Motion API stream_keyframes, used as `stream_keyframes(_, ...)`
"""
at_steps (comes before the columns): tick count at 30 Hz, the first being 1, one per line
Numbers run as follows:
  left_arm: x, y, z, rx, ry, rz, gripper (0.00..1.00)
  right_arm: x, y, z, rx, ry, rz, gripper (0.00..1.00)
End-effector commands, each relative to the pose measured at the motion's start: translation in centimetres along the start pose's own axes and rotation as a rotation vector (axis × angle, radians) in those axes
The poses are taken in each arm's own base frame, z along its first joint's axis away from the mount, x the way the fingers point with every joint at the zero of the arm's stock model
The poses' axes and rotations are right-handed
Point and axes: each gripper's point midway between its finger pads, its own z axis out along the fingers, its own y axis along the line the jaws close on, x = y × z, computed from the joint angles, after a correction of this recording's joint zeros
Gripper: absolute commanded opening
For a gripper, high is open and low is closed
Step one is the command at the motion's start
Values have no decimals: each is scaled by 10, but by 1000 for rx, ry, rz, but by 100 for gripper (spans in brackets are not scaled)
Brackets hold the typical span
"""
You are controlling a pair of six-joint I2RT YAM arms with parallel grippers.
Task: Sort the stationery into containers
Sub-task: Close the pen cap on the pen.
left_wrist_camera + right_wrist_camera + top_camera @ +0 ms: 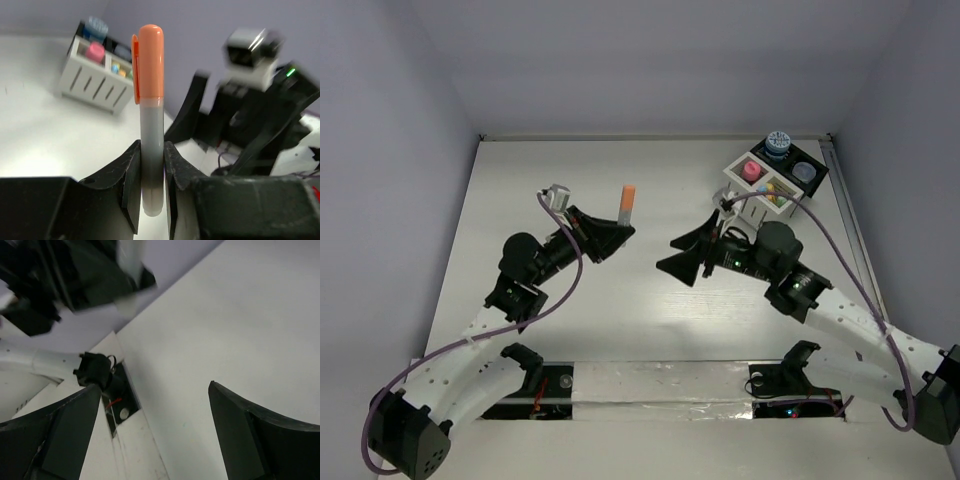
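Your left gripper [618, 232] is closed tight on the grey barrel of an orange-capped marker [627, 204], holding it upright with the cap uppermost. The right gripper [682, 255] faces it from just across, jaws spread wide and empty. The white slatted organiser [736, 180] stands beyond the right gripper, well apart from the marker. A handover looks to be the step in hand. Bring the marker squarely between those open jaws, let them close on the bare barrel above your grip, and release only once they have bitten.
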Motion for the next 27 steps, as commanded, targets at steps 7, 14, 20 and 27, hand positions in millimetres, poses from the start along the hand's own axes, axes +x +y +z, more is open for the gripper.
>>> stream_keyframes(7,26,-27,-15,152,17,-52,0,-81,15,17,-137,-132,-66,99)
stream_keyframes(14,42,-38,-13,207,50,-73,0,-84,21,37,-258,-111,-18,99)
stream_keyframes(20,41,-38,-9,197,35,-84,0,-83,31,33,-315,-92,-34,99)
stream_keyframes(27,47,-40,-3,212,59,-99,0,-93,35,31,-306,-126,-60,98)
